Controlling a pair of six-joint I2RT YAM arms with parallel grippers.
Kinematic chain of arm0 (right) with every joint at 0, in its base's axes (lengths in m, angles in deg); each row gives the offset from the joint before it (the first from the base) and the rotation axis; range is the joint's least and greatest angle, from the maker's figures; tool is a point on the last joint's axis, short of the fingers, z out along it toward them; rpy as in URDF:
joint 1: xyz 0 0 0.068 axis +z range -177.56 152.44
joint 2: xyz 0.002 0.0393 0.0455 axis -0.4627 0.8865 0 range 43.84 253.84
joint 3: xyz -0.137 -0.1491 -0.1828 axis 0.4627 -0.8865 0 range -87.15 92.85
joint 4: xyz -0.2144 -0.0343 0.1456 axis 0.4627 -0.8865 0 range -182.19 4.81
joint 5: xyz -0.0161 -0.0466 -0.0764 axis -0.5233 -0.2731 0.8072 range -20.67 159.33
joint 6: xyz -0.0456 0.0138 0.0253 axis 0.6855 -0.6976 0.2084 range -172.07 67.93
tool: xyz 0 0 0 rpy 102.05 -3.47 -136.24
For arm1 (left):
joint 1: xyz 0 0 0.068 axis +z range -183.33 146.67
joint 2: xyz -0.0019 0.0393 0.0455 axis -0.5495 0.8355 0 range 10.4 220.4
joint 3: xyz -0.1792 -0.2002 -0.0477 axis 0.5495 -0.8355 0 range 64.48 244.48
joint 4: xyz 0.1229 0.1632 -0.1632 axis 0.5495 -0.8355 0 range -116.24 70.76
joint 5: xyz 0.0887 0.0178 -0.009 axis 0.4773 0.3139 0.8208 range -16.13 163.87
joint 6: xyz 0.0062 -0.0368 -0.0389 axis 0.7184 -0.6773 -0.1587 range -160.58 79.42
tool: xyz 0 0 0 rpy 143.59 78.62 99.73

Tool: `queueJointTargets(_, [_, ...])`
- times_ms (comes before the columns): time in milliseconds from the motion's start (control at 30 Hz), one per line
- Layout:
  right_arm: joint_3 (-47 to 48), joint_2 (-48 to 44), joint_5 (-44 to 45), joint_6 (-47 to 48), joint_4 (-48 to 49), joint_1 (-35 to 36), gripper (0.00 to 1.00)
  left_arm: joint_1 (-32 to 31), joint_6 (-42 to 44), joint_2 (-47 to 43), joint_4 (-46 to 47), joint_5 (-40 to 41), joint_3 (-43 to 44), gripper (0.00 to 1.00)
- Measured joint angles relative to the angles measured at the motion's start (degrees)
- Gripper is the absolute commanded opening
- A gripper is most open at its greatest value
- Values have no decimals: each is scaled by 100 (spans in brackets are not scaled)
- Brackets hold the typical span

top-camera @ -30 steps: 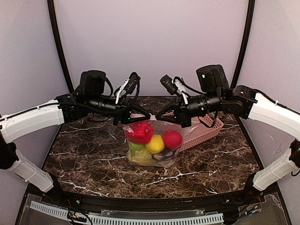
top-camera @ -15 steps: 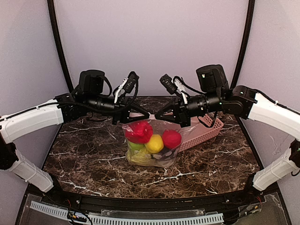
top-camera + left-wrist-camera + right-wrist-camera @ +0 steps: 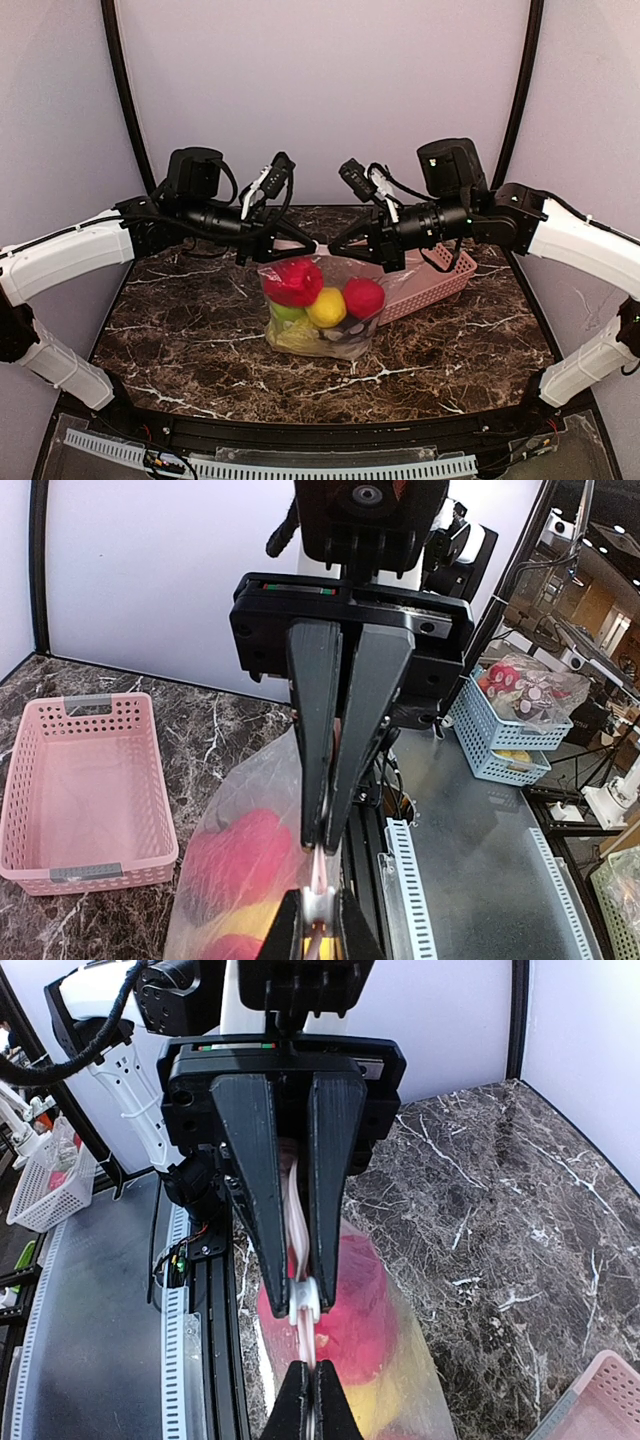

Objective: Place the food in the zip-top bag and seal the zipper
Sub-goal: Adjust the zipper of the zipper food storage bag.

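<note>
Left gripper (image 3: 310, 247) and right gripper (image 3: 333, 243) clamp the bag's (image 3: 352, 338) zipper (image 3: 318, 865), tips nearly meeting. A basket (image 3: 437, 284) lies just right of the bag.

I'm looking at a robotics lab: my marble-print table (image 3: 180, 340) sits in a pale-walled booth (image 3: 320, 90). Beyond it, a metal bench (image 3: 470, 830) carries blue bins (image 3: 495, 725) of bagged items.

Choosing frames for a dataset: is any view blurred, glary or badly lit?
Top external: even light, sharp, with a faint sheen on the bag and the polished table. Left wrist: sharp in the middle, the white wall nearly blown out, the bag a little soft at the bottom edge. Right wrist: well lit, table crisp, the bag close to the lens looks soft.
</note>
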Motion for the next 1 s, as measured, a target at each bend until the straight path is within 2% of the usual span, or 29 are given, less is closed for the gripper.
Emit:
queueJointTargets(100, [0, 4, 9, 15, -2, 4, 0, 7, 66, -2, -50, 2, 13, 1])
queueJointTargets(167, [0, 4, 9, 17, 0, 9, 0, 11, 138, -4, -127, 9, 44, 5])
queueJointTargets(200, [0, 4, 4, 17, 4, 9, 0, 11, 160, -9, -151, 11, 59, 17])
queueJointTargets(333, [0, -33, -42, 13, -256, -52, 0, 179, 153, -116, -479, -72, 57, 45])
queueJointTargets(533, [2, -50, -105, 15, -522, -153, 0, 415, 63, -245, -721, -192, 59, 55])
queueJointTargets(700, [4, -48, -140, 15, -625, -153, 0, 352, 57, -243, -780, -216, 57, 70])
queueJointTargets(800, [4, -46, -144, 15, -632, -153, 0, 282, 81, -219, -802, -203, 61, 74])
queueJointTargets(900, [4, -46, -146, 17, -632, -153, 0, 151, 166, -83, -931, -168, 109, 74])
queueJointTargets(967, [4, -46, -146, 17, -629, -153, 0, 81, 208, 39, -1034, -144, 142, 68])
queueJointTargets(1000, [4, -46, -146, 20, -627, -153, 0, 50, 232, 111, -1071, -122, 160, 60])
